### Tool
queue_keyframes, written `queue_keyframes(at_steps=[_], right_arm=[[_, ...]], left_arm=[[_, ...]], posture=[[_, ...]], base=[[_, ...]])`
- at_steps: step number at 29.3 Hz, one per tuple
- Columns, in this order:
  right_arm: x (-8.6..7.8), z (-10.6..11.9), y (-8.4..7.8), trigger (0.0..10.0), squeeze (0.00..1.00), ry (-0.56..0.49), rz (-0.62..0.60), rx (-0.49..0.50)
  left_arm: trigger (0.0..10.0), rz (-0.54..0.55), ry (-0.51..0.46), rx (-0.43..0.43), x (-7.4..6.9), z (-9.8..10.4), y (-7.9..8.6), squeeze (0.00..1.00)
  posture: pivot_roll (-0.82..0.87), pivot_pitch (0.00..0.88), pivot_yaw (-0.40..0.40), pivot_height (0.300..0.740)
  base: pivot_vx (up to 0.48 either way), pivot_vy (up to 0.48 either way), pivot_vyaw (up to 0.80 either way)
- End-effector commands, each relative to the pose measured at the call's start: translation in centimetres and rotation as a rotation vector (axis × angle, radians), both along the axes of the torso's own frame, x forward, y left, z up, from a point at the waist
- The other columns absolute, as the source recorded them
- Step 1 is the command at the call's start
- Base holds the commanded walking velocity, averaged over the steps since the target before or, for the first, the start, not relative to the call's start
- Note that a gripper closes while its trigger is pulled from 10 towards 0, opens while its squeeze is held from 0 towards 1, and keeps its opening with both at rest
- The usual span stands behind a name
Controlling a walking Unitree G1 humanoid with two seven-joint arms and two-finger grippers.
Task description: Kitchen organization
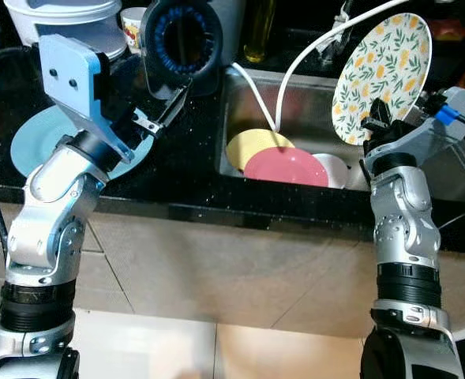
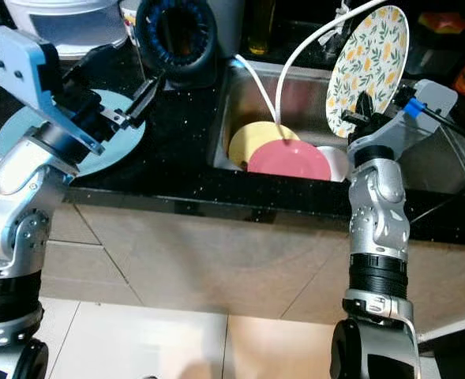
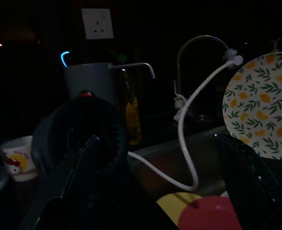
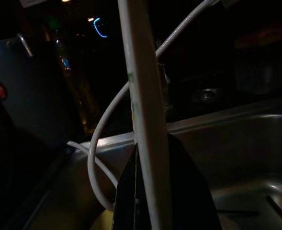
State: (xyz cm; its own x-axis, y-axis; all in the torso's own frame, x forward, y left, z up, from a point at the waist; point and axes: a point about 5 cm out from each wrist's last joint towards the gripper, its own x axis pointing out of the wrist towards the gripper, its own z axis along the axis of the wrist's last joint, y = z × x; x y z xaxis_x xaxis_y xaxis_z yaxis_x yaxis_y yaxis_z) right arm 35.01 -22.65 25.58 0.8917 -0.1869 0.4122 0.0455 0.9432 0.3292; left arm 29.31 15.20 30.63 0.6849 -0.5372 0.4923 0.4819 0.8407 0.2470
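My right gripper (image 1: 376,118) is shut on the lower edge of a white plate with a lemon-and-leaf print (image 1: 382,73), held upright and tilted above the right side of the steel sink (image 1: 256,99). In the right wrist view the plate's rim (image 4: 143,105) runs edge-on between the black fingers (image 4: 184,191). In the sink lie a yellow plate (image 1: 256,144), a pink plate (image 1: 287,167) over it, and a white dish (image 1: 336,167). My left gripper (image 1: 163,117) is open above the black counter, over a light blue plate (image 1: 35,142).
A white hose (image 1: 291,67) loops from the tap into the sink. A dark round appliance (image 1: 181,35), a white lidded container (image 1: 66,20), a printed cup (image 1: 132,28) and an oil bottle (image 1: 256,31) stand at the counter's back. Tiled floor lies below.
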Motion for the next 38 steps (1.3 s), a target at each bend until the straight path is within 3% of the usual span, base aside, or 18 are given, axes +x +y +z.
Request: queue_keyframes(at_steps=[1,15,19,21,23,25,27,28,29,30,33,34,38], right_arm=[[0.0,0.2,-0.1,10.0,0.0,-0.013,-0.006,-0.003],[0.0,0.1,0.0,10.0,0.0,-0.023,-0.006,0.003],[0.0,0.2,-0.1,10.0,0.0,-0.023,-0.009,-0.004],[0.0,0.2,-0.1,10.0,0.0,-0.013,-0.015,-0.036],[0.0,0.4,-0.3,10.0,0.0,0.009,-0.026,-0.129],[0.1,0.5,-0.4,10.0,0.0,0.012,-0.028,-0.145],[0.1,1.2,-1.2,10.0,0.0,0.026,-0.028,-0.201],[0.1,1.2,-1.2,10.0,0.0,0.026,-0.028,-0.201],[0.1,1.6,-1.7,10.0,0.0,0.027,-0.021,-0.235],[-0.1,2.4,-2.7,10.0,0.0,0.027,0.008,-0.296],[-0.5,2.9,-3.7,10.0,0.0,0.032,0.014,-0.349],[-0.7,3.1,-4.4,10.0,0.0,0.052,0.027,-0.41],[-0.9,2.7,-4.4,10.0,0.0,0.136,0.081,-0.574]], left_arm=[[10.0,-0.013,0.0,0.028,-0.3,-0.1,-0.2,0.0],[10.0,-0.024,0.002,0.033,-0.2,-0.1,-0.3,0.0],[10.0,-0.05,0.02,0.037,-0.2,-0.3,-0.7,0.0],[10.0,-0.082,0.022,0.048,-0.5,-0.5,-0.9,0.0],[10.0,-0.162,0.072,0.094,-1.1,-1.0,-1.2,0.0],[10.0,-0.188,0.085,0.114,-1.4,-1.2,-1.3,0.0],[10.0,-0.325,0.124,0.182,-2.9,-1.7,-1.3,0.0],[10.0,-0.325,0.124,0.182,-2.9,-1.7,-1.3,0.0],[10.0,-0.403,0.157,0.213,-3.9,-1.9,-1.1,0.0],[10.0,-0.516,0.211,0.287,-5.8,-2.4,-0.5,0.0],[10.0,-0.568,0.264,0.315,-6.9,-2.7,0.3,0.0],[10.0,-0.618,0.32,0.347,-8.0,-3.3,0.8,0.0],[10.0,-0.654,0.41,0.428,-9.0,-4.2,1.1,0.0]], posture=[[0.13,0.041,-0.075,0.74],[0.13,0.037,-0.067,0.74],[0.13,0.037,-0.066,0.74],[0.13,0.039,-0.068,0.74],[0.14,0.043,-0.072,0.74],[0.14,0.046,-0.074,0.74],[0.14,0.051,-0.079,0.74],[0.14,0.051,-0.079,0.74],[0.14,0.056,-0.081,0.74],[0.14,0.062,-0.082,0.74],[0.14,0.065,-0.083,0.74],[0.14,0.072,-0.086,0.74],[0.15,0.081,-0.092,0.74]], base=[[0.379,0.0,0.0],[0.395,0.0,0.0],[0.0,0.0,0.0],[0.0,0.0,0.0],[0.0,0.0,0.0],[0.0,0.0,0.0],[0.0,0.0,0.0],[0.0,0.0,0.0],[0.0,0.0,0.0],[0.0,0.0,0.0],[0.0,0.0,0.0],[0.0,0.0,0.0],[0.0,0.0,0.0]])
